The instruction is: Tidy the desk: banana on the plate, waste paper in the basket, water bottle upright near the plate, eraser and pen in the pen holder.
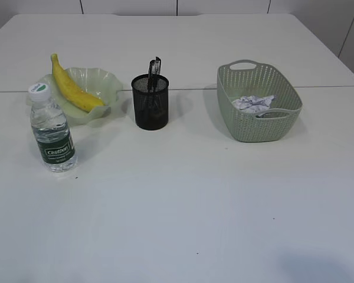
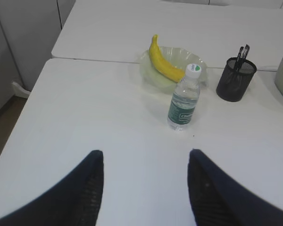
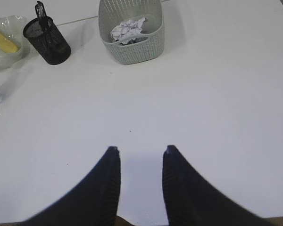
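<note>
Both grippers are held high at the near edge of the table with nothing between their fingers: the left gripper (image 2: 145, 188) has its jaws spread wide, the right gripper (image 3: 140, 186) has them parted more narrowly, and each hangs over bare white tabletop. Neither arm shows in the exterior view.

Farther out from the left gripper, slightly to its right, the water bottle (image 1: 51, 128) stands upright with its cap on, just in front of the plate (image 1: 100, 82). On that plate the banana (image 1: 73, 88) lies with its long axis running from far-left to near-right. Beside the plate, toward the middle, stands the black mesh pen holder (image 1: 150, 101), with a pen (image 1: 154, 69) sticking up out of it; the eraser cannot be seen, and the mesh hides whatever lies at the bottom. Ahead of the right gripper and a little left of its line sits the basket (image 1: 233, 79), well apart from the fingers, with the crumpled waste paper (image 1: 253, 104) inside.

As I judge it, every item appears placed, so no reach seems called for; should the eraser need checking, the holder lies between the two arms, somewhat nearer the left.
</note>
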`<control>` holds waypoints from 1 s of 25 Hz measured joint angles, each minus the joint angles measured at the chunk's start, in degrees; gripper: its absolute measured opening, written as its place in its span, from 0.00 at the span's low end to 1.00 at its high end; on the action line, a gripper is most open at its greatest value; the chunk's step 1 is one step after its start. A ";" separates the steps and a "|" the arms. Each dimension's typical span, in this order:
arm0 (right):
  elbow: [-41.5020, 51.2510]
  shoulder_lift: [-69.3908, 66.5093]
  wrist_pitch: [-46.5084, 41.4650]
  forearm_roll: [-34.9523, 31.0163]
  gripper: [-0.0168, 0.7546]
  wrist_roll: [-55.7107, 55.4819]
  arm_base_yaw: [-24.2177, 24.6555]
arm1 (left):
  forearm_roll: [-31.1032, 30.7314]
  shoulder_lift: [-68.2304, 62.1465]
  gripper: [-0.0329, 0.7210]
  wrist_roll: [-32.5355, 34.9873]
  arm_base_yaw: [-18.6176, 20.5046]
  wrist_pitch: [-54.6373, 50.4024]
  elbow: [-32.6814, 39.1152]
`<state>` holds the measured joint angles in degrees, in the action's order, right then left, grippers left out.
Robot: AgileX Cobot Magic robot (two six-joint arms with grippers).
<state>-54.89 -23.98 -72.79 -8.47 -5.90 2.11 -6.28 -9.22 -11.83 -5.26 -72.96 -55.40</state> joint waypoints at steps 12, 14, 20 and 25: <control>7.67 14.67 -0.04 0.63 0.33 3.60 0.00 | -1.57 6.91 0.58 1.68 0.00 -0.14 3.86; 8.80 17.72 -0.13 1.37 0.33 5.90 0.00 | -1.61 8.58 0.58 1.68 0.00 -0.34 6.59; 12.90 22.40 -0.35 3.19 0.33 9.66 0.00 | -2.76 8.75 0.58 1.71 0.00 -0.49 14.62; 17.78 22.54 -0.45 3.28 0.34 10.02 0.00 | -3.20 8.75 0.60 1.71 0.00 -0.49 20.13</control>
<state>-37.11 -1.44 -73.24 -5.19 4.13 2.11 -9.48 -0.47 -10.12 -5.26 -73.45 -35.27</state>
